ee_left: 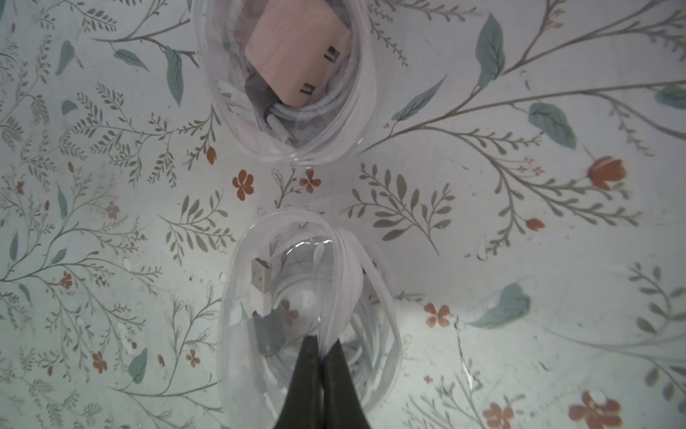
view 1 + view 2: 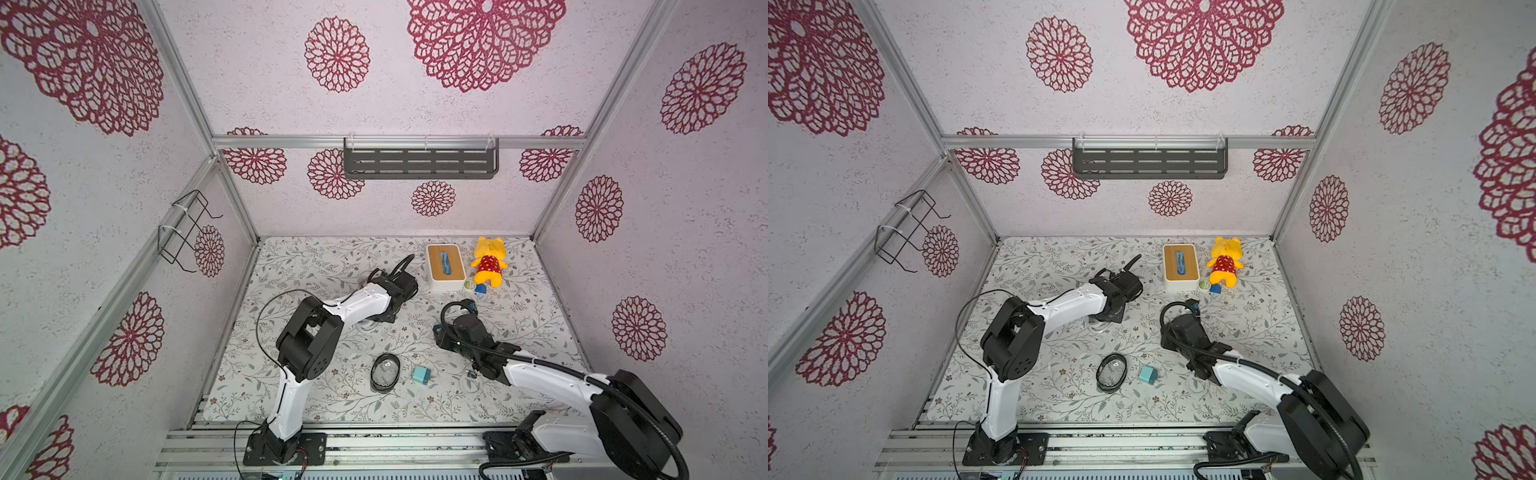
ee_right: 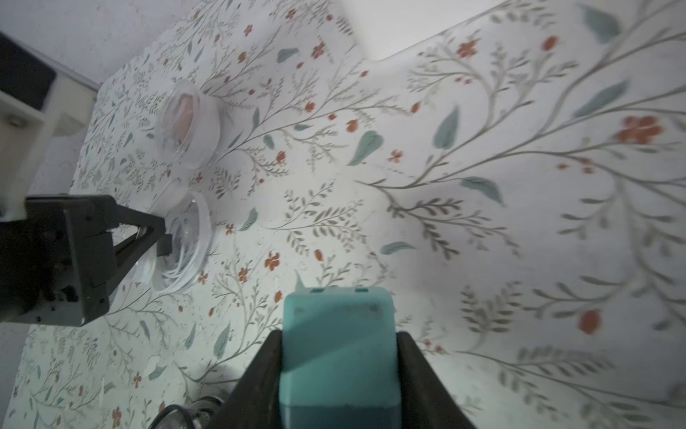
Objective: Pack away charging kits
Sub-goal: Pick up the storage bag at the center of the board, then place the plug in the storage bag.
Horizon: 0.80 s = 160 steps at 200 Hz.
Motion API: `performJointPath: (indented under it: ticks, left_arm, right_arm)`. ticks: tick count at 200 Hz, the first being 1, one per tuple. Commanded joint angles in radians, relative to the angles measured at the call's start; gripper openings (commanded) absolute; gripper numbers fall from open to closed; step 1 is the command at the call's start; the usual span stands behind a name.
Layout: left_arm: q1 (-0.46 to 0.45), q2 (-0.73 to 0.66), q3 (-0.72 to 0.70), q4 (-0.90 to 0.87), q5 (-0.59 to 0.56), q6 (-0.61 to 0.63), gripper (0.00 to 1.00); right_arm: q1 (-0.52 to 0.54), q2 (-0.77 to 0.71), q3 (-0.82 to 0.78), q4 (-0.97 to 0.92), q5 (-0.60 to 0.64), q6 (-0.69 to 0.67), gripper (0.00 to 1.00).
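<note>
**Packing station, from above and from both wrists.** The left gripper is clenched. Its two dark jaws meet on the thin clear rim of the cable case. This case lies on the table and holds a coiled white cable, whose USB plug shows through the clear wall. Near it, but apart, we see a second case holding the pink charger on another pale coil.

The right gripper grasps one teal charger, with a jaw pressed to each side face. We see it over bare table, well to the side of both cases.

In both top views a dark-rimmed case lies near the front edge of the table. A loose teal charger sits just beside it, not touching. From above we cannot tell whether that case holds anything.
</note>
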Motion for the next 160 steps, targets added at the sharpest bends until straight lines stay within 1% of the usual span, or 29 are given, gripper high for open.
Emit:
performJointPath:
  ticks: [1,24,44,91,115,136,160]
  left_arm:
    - [0.006,-0.099,-0.045,0.131,0.074,0.021,0.00]
    - [0.018,-0.150,-0.093,0.191,0.136,0.026,0.00]
    - [0.043,-0.189,-0.148,0.254,0.207,0.019,0.00]
    - [0.143,-0.299,-0.321,0.463,0.462,-0.020,0.00]
    - [0.166,-0.334,-0.381,0.556,0.571,-0.032,0.00]
    - [0.166,-0.338,-0.388,0.577,0.604,-0.035,0.00]
    - [0.167,-0.323,-0.376,0.554,0.568,-0.045,0.00]
  right_arm:
    - [0.042,0.079,0.110,0.139,-0.091,-0.003,0.21]
    - [0.052,0.192,0.190,0.180,-0.136,0.022,0.17]
    - [0.059,0.258,0.236,0.206,-0.153,0.033,0.16]
    - [0.061,0.358,0.290,0.241,-0.160,0.061,0.15]
    - [0.061,0.404,0.323,0.229,-0.154,0.062,0.15]
    - [0.061,0.436,0.347,0.223,-0.159,0.061,0.13]
    - [0.061,0.439,0.349,0.210,-0.144,0.058,0.11]
